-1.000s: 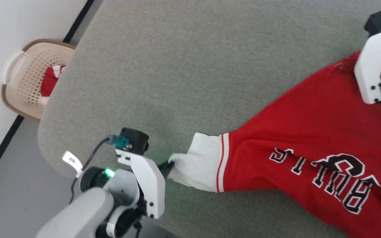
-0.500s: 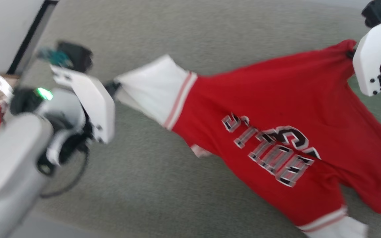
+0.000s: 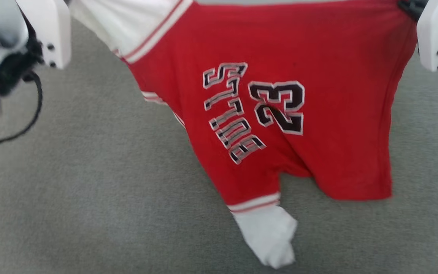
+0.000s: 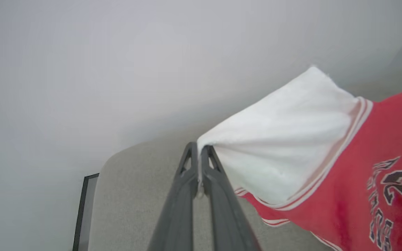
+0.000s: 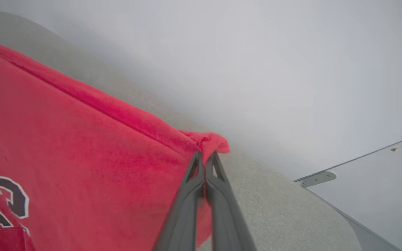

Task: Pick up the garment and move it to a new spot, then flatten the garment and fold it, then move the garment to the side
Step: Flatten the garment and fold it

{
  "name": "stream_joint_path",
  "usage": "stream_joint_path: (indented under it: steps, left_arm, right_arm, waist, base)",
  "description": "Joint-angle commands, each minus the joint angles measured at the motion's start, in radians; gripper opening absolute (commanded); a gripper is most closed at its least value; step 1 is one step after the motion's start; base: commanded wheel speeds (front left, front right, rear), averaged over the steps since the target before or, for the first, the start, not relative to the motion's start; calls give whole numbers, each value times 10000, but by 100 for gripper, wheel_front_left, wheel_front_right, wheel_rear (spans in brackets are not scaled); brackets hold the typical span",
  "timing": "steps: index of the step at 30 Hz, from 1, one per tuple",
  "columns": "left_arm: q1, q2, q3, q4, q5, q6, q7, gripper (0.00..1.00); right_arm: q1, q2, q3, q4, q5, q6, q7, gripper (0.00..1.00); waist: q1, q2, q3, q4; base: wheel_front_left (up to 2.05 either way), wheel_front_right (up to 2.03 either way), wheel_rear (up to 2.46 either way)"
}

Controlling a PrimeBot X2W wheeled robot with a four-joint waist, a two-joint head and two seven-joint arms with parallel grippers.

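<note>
The garment point(image 3: 318, 114) is a red jersey with white sleeves, black lettering and the number 23. It hangs stretched between both arms above the grey table point(image 3: 89, 190), and its lower white sleeve point(image 3: 272, 236) droops down onto the surface. In the left wrist view my left gripper point(image 4: 199, 148) is shut on the tip of the upper white sleeve point(image 4: 277, 139). The right wrist view has my right gripper point(image 5: 204, 155) shut on a bunched red hem corner point(image 5: 208, 141) of the garment point(image 5: 82, 157). The pale wrist housings sit at the head view's top corners.
The grey fabric-covered table point(image 5: 274, 209) has a rounded edge, with a pale wall behind it and floor beyond. A black cable point(image 3: 29, 114) loops below my left wrist.
Both arms have risen, lifting the garment off the table and spreading it. The head camera has swung too, and the basket has left the picture. The number 23 has come into sight.
</note>
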Motion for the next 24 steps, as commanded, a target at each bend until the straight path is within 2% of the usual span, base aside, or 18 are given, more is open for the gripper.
stream_joint_path:
  steps: [1,9,14,20,24]
  left_arm:
    - [-196,-2,10,89,74,-61,10,0]
    - [-1502,-395,-58,1783,261,-588,3,0]
    - [-2187,-813,-41,2769,387,-875,-462,0]
    - [-3253,-1392,-83,4107,958,-1032,-1853,0]
    - [-4524,-1860,3,5280,1636,-766,-3666,0]
  right_arm:
    - [-88,62,-46,-16,-58,-7,-49,0]
    - [-497,445,-528,93,-596,-7,-90,0]
    - [-869,813,-883,544,-1010,-7,-328,0]
    - [-1724,1542,-1458,1885,-1862,-7,-1123,0]
    - [-2887,2332,-2265,3577,-3073,-7,-2615,0]
  waist:
    - [0,0,-213,-232]
    - [0,0,-498,-697]
    - [0,0,-377,-842]
    - [0,0,155,-969]
    - [0,0,768,-1064]
  base:
    - [0,0,0]
    - [0,0,0]
    - [0,0,0]
    - [0,0,0]
    - [0,0,0]
